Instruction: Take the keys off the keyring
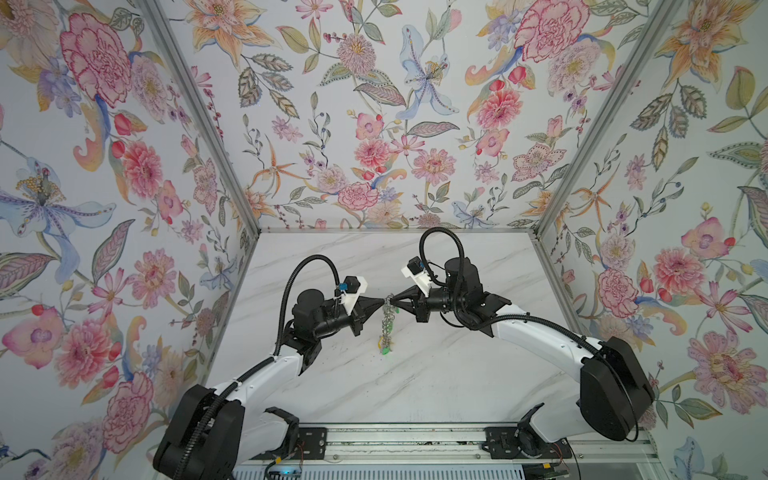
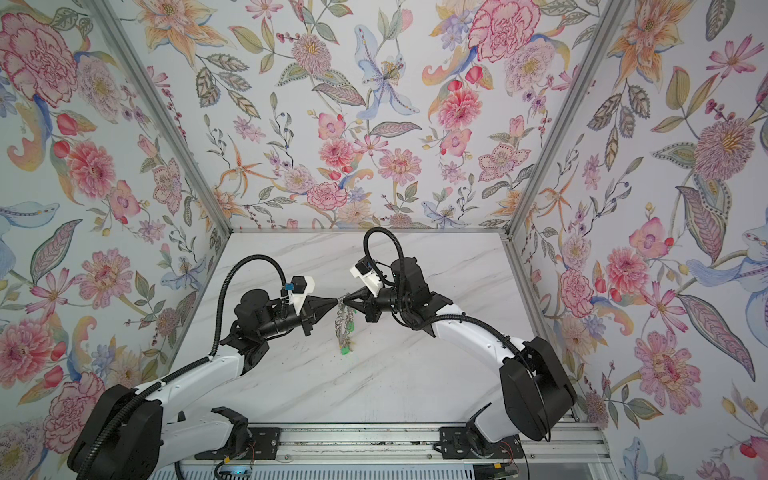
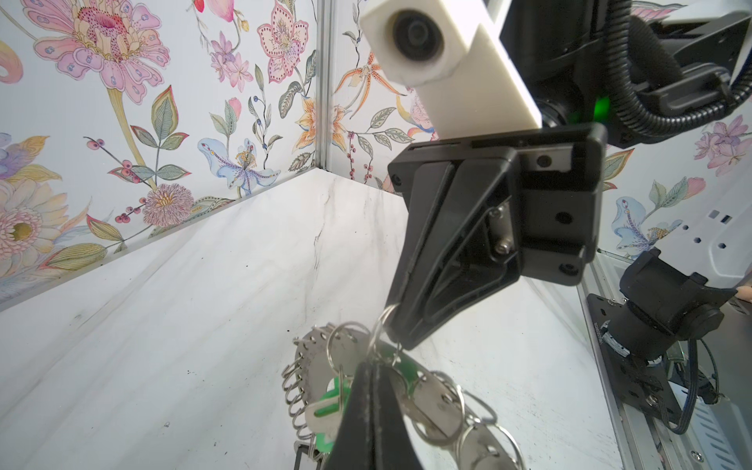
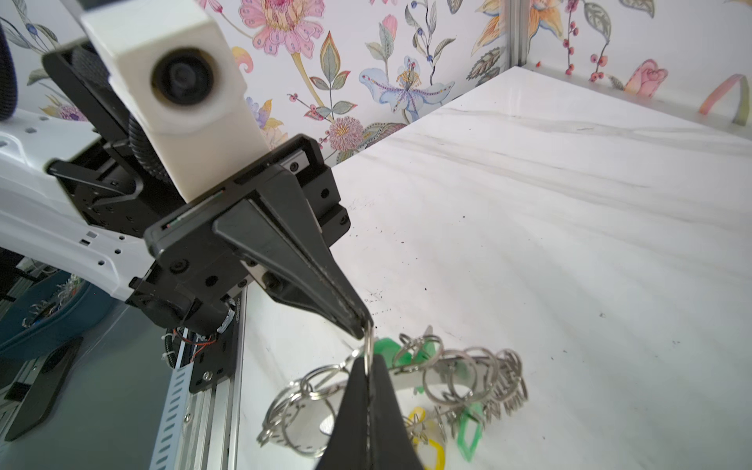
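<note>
Clenched tip to tip: left jaws and right jaws, seemingly on same wire loop (image 4: 368, 346) at top of keyring (image 1: 388, 320), likely to pry loop open. Keyring hangs between arms above counter (image 1: 457, 374); keys (image 1: 386, 351) dangle at low end.

Keyring (image 1: 388, 322) between left arm (image 1: 324, 316) and right arm (image 1: 457, 299), over table (image 1: 415, 386)
</note>
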`<state>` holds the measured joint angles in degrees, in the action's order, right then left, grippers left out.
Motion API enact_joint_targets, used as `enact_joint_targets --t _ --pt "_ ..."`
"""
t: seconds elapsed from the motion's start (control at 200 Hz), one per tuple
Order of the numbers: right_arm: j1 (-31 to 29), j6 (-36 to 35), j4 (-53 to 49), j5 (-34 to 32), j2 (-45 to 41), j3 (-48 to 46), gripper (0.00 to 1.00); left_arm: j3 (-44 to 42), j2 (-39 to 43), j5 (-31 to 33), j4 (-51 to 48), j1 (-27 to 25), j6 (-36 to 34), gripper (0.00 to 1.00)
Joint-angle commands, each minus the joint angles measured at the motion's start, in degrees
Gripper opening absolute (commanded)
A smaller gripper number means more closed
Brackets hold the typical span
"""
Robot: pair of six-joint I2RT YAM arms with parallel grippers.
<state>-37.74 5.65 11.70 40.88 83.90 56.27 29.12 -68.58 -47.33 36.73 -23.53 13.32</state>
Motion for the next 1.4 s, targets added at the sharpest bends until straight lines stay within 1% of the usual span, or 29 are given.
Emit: enact_joint_targets --t 0.0,0.16,0.285,0.31,0.355,0.395,0.44,0.5,0.601,0.666,0.781,0.831,0.926,0.991,1.101,1.221,1.396 --pt "-0.3 4.7 14.2 -1.2 -2.7 -1.5 0.00 -1.0 0.3 0.4 -0.5 -0.2 0.5 0.01" --pt "-0.9 7.3 19.4 -1.3 -2.2 -2.4 0.00 -0.9 0.2 0.5 -0.4 -0.1 0.6 0.01" --pt "-1.5 7.0 19.4 -1.7 -1.4 -1.7 0.00 -0.6 0.7 0.7 -0.8 -0.1 0.6 0.03" --pt "-1.5 6.4 18.7 -2.1 -1.4 -1.6 0.00 -0.4 1.1 1.5 -1.2 -0.1 0.4 0.03" --pt "-1.7 4.3 16.4 -3.4 -1.8 -1.2 0.00 -0.3 2.4 4.8 -2.9 -0.1 0.1 0.05" --pt "-2.0 1.7 13.0 -5.0 -2.0 -0.5 0.00 -0.3 4.0 7.4 -4.2 0.1 -0.3 0.09" --pt "-2.3 -0.7 9.6 -6.3 -2.2 0.3 0.00 -0.5 6.1 9.9 -4.9 0.4 -0.3 0.18" --pt "-2.6 -2.9 7.0 -8.2 -2.6 0.5 0.00 -1.0 8.6 11.7 -4.4 1.1 1.3 0.22" --pt "-3.1 -5.9 3.4 -10.5 -3.0 1.0 0.00 -0.6 11.3 11.0 -3.1 1.9 4.7 0.29" --pt "-3.2 -6.4 2.9 -11.1 -3.2 0.9 0.00 0.4 11.0 7.0 -2.3 1.9 6.7 0.34" --pt "-3.1 -6.4 2.8 -11.1 -3.0 1.1 0.00 3.3 7.9 1.7 -4.0 1.8 9.4 0.34" --pt "-3.2 -6.5 2.7 -10.9 -2.9 1.4 0.00 3.8 6.9 0.4 -5.2 1.8 9.5 0.30" --pt "-3.4 -6.6 2.6 -10.8 -2.9 1.6 0.00 4.2 5.5 -0.1 -6.8 1.8 9.6 0.21" --pt "-3.6 -6.7 2.4 -10.8 -2.8 1.9 0.00 4.7 4.6 -1.3 -6.9 1.8 10.1 0.21" --pt "-3.7 -6.9 2.0 -10.8 -2.6 2.3 0.00 5.2 3.0 -1.4 -7.4 1.8 10.8 0.20" --pt "-4.1 -7.4 1.4 -11.0 -2.2 2.8 0.00 5.3 1.7 -2.0 -5.6 1.8 12.2 0.19" --pt "-4.6 -7.8 1.1 -11.3 -1.8 2.9 0.00 5.2 1.0 -1.4 -3.9 1.8 13.1 0.19"
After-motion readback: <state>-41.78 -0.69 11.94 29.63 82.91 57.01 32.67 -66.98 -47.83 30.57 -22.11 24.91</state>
